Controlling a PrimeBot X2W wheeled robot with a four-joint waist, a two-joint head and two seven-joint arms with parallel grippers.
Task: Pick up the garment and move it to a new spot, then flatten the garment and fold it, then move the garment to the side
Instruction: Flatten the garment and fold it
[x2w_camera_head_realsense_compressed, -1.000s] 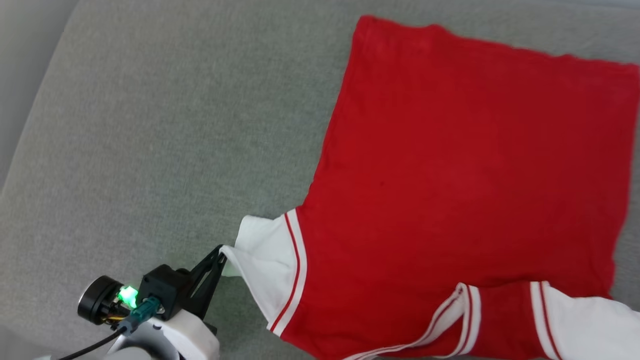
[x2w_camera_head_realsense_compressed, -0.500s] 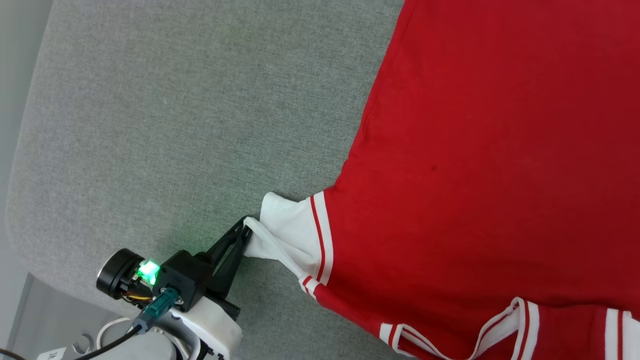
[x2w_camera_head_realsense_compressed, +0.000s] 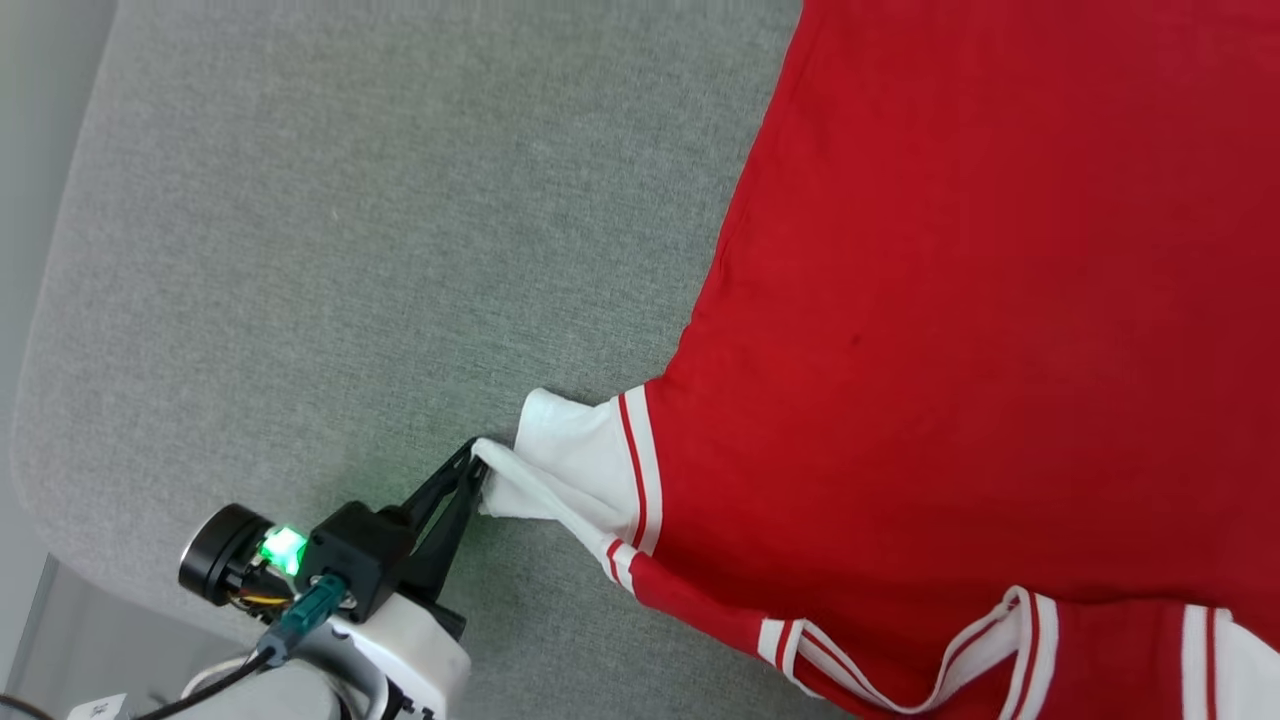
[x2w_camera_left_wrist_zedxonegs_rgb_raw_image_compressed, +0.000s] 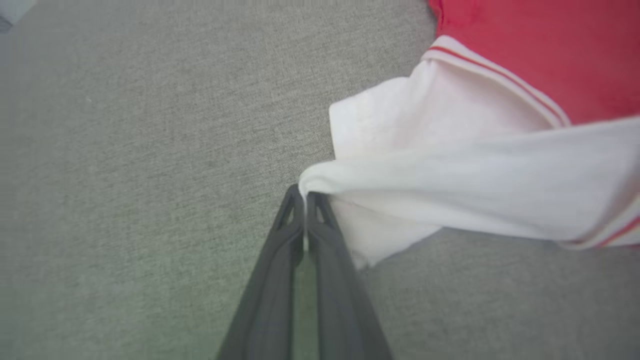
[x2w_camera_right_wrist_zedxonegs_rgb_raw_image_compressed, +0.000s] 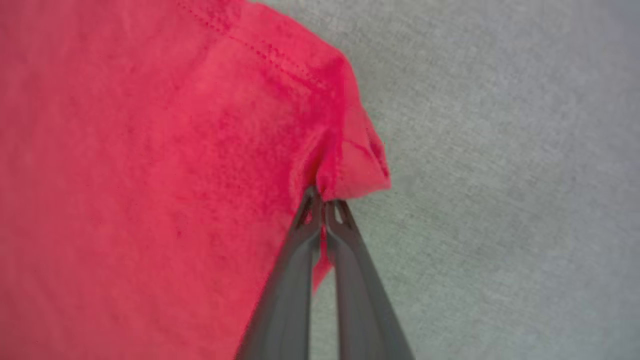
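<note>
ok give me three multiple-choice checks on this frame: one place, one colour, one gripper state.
1. Where does the left gripper hold the garment?
A) collar B) white sleeve C) red hem
2. What colour is the surface under the garment?
A) brown B) blue C) grey
3. What state is the right gripper in?
A) shut on a red corner of the garment B) wide open above it C) shut on nothing

Key: 1 B, it pinches the sleeve's white edge; 2 C, grey textile lies all round the garment; 3 A, red cloth bunches where it has closed.
</note>
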